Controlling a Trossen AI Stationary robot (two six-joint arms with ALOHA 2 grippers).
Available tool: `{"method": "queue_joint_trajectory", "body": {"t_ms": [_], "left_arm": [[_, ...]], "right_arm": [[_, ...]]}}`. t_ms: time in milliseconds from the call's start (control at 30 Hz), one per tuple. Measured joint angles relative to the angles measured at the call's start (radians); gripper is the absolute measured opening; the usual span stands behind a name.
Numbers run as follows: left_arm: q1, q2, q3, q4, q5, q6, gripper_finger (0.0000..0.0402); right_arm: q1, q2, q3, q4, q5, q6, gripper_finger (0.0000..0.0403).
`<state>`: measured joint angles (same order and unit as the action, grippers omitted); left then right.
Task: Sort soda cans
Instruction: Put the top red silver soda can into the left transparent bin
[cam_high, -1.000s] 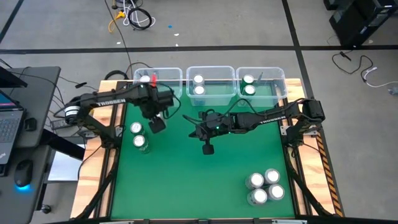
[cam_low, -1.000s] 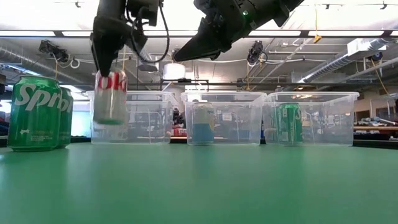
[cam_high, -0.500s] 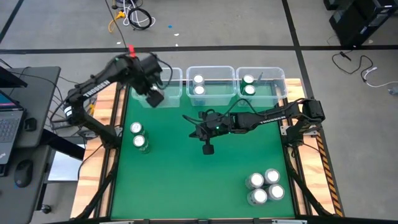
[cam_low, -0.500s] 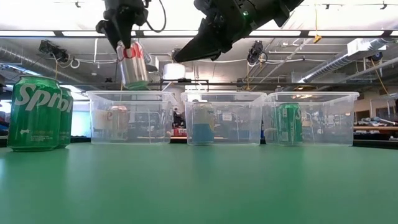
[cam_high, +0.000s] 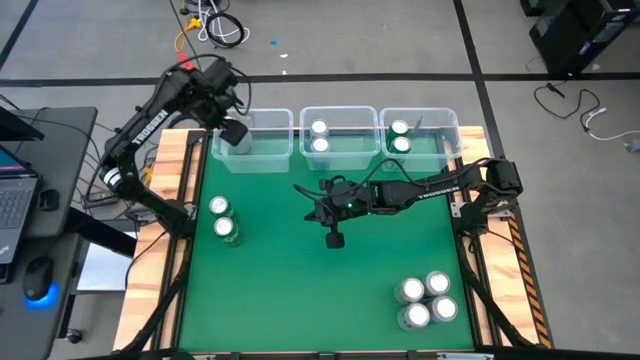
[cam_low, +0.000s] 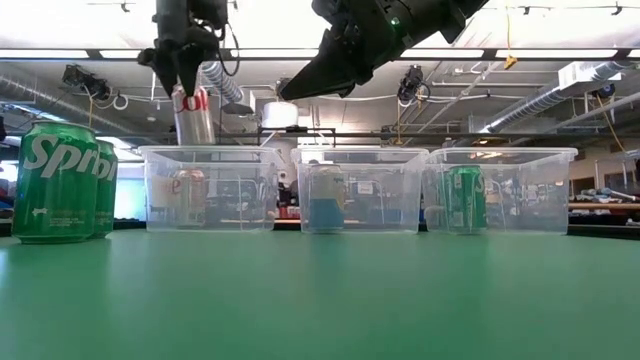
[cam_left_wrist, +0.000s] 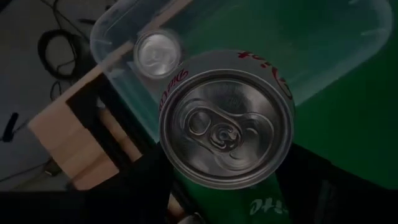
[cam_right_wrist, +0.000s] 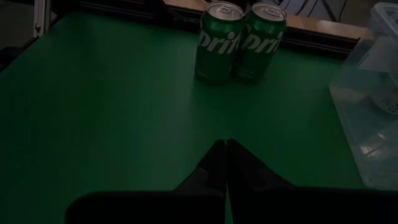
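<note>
2 dark arms (cam_high: 150, 125), white TROSSEN lettering, black cables.

Table, bins and floor clutter around the work area

Green table mat (cam_high: 300, 290) on a wooden frame (cam_high: 165, 270) with black-and-yellow striped tape along one edge (cam_high: 528, 275); three clear plastic bins at the far edge, side by side: left bin (cam_high: 268, 150), middle bin (cam_high: 345, 152), right bin (cam_high: 440, 140). Beside the table, a dark desk (cam_high: 60, 180) carries a laptop (cam_high: 12, 200) and a mouse (cam_high: 37, 278). On the grey floor (cam_high: 350, 40): a coil of cables (cam_high: 215, 25), a loose white cable (cam_high: 595, 120), black equipment in the corner (cam_high: 585, 30). Ceiling pipes (cam_low: 560, 90) and strip lights (cam_low: 60, 53) show beyond.
</note>
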<state>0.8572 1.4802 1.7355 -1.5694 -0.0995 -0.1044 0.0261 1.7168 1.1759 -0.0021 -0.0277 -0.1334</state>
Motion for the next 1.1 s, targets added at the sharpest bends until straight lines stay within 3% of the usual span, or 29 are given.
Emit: {"method": "queue_joint_trajectory", "body": {"t_ms": [300, 600, 867, 1100], "left_arm": [[0.082, 0.000, -0.178, 0.001, 0.000, 0.012, 0.0238], [0.084, 0.000, -0.348, 0.134, 0.005, 0.010, 0.0238], [0.088, 0.008, -0.403, 0.202, 0.004, 0.017, 0.0238], [0.091, 0.096, -0.406, 0.247, 0.005, 0.024, 0.0238]], "right_arm": [[-0.001, 0.000, 0.000, 0.000, 0.000, 0.000, 0.0000], [-0.001, 0.000, 0.000, 0.001, 0.000, -0.001, 0.0000], [-0.001, 0.000, 0.000, 0.017, 0.000, -0.007, 0.0000], [-0.001, 0.000, 0.000, 0.018, 0.000, -0.008, 0.0000]]}}
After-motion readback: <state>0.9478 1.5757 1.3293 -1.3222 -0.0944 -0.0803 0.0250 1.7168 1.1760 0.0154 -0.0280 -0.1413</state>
